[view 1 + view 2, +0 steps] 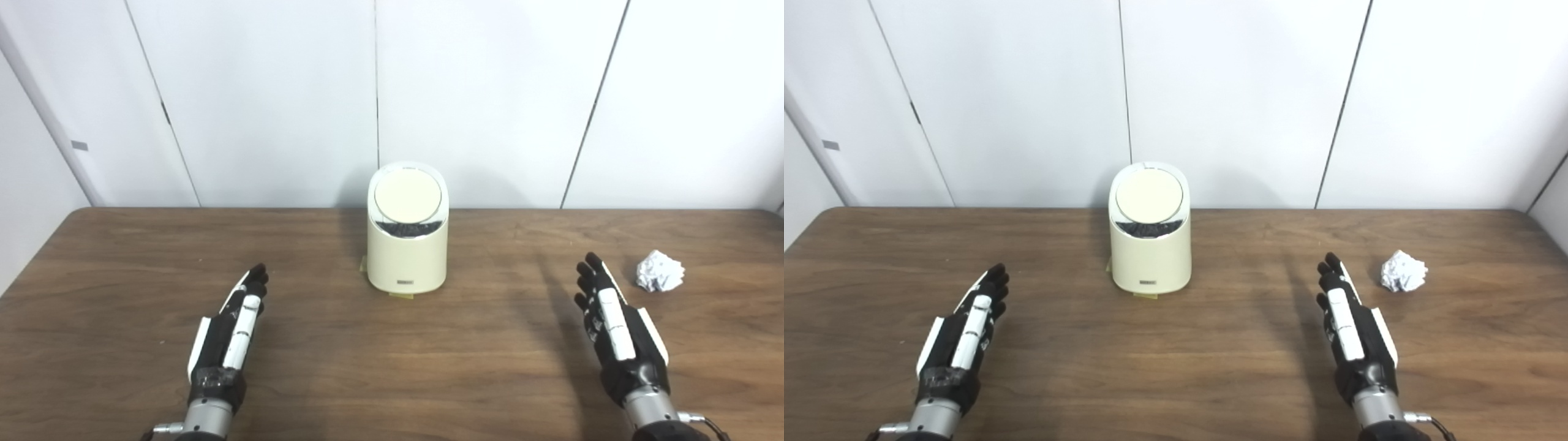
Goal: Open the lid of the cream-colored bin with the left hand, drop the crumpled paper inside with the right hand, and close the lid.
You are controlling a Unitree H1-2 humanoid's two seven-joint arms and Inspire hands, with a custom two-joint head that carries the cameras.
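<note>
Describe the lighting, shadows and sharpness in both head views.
Left eye view: even, soft light; the bin throws a faint shadow on the wall behind, and the right hand a long pale one up the table. Right eye view: the same; the crumpled paper looks slightly soft, with no strong glare.

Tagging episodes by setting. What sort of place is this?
Likely a lab test station, not a home: bare white wall panels, a wooden table holding only a cream-colored bin and crumpled paper.

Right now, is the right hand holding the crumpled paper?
No. The right hand is open above the table, apart from the crumpled paper lying beyond its fingertips.
</note>
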